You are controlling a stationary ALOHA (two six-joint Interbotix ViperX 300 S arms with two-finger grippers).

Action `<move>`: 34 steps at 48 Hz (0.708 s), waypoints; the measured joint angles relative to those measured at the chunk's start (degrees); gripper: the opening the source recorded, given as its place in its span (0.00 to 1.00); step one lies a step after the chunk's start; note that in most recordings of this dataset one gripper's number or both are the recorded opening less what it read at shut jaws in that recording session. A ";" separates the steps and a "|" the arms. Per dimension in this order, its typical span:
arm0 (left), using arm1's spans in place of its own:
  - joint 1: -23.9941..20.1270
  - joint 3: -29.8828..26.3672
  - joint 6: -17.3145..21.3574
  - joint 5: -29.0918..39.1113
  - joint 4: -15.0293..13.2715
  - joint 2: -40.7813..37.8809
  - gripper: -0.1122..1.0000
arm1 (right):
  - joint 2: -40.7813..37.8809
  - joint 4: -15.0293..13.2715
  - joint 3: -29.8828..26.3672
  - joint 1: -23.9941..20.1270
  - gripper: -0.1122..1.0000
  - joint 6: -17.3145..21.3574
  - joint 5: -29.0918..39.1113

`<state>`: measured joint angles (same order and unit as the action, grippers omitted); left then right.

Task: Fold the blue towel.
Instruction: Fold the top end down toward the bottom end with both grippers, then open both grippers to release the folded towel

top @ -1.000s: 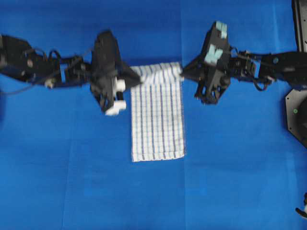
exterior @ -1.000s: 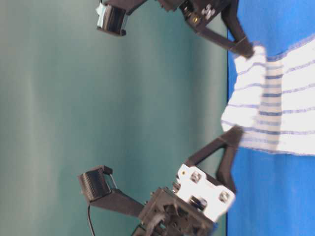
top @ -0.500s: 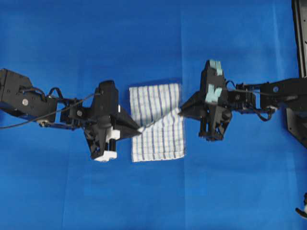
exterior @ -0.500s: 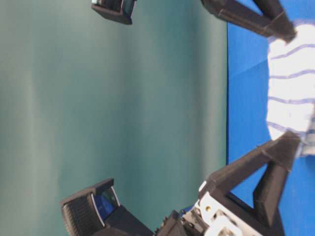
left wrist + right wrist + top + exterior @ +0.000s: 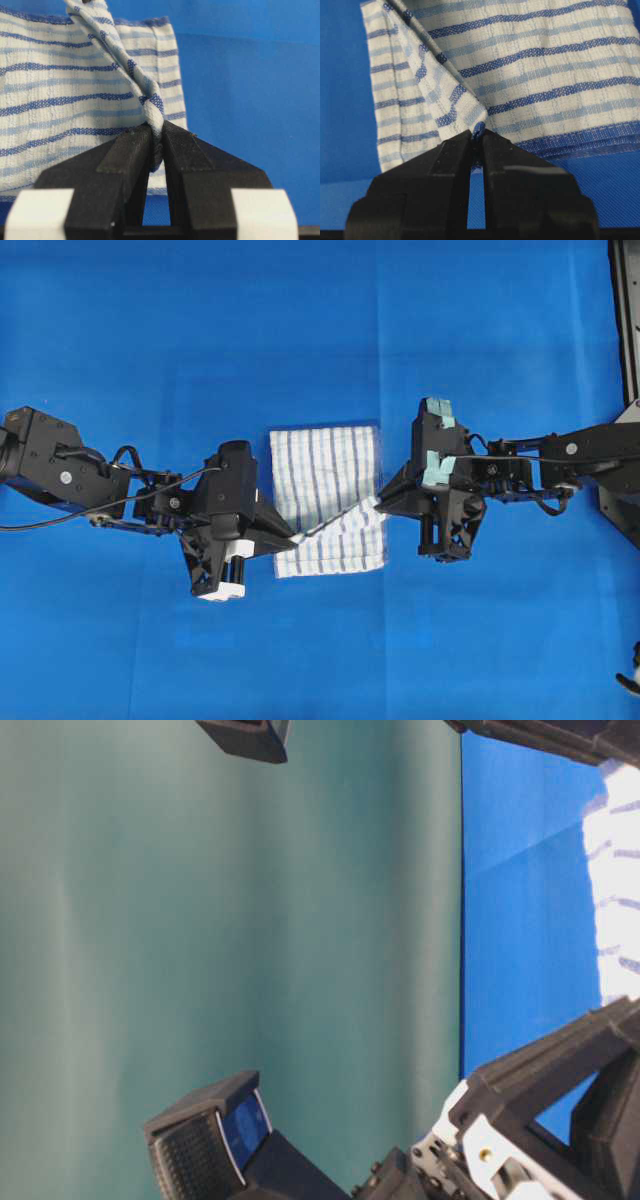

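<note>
The blue towel (image 5: 325, 480) is lying partly folded over itself at the middle of the blue sheet (image 5: 300, 330), its lifted edge being pinched at opposite corners by the left gripper (image 5: 294, 537) and right gripper (image 5: 378, 503), while a teal backdrop (image 5: 230, 920) is filling the table-level view

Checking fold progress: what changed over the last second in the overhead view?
Both grippers, left gripper and right gripper, carried the blue towel's far edge down the overhead picture, over the towel, toward its near end. Both stayed shut on the edge; the near end stayed flat on the blue sheet.
</note>
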<state>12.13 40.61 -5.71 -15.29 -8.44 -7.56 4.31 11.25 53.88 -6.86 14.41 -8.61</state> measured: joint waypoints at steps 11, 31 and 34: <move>0.44 0.00 0.00 0.00 -0.09 0.00 0.15 | -0.26 0.00 -0.18 -0.97 0.15 0.00 0.18; 0.18 0.26 0.00 0.09 -0.09 -0.97 0.20 | -1.41 0.00 -0.70 -1.23 0.41 -0.09 0.26; 0.18 0.26 0.00 0.09 -0.09 -1.76 0.34 | -1.76 0.00 -0.88 -1.49 0.58 0.00 0.26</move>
<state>12.30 40.87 -5.71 -15.21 -8.53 -9.32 2.55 11.25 53.00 -8.35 14.41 -8.35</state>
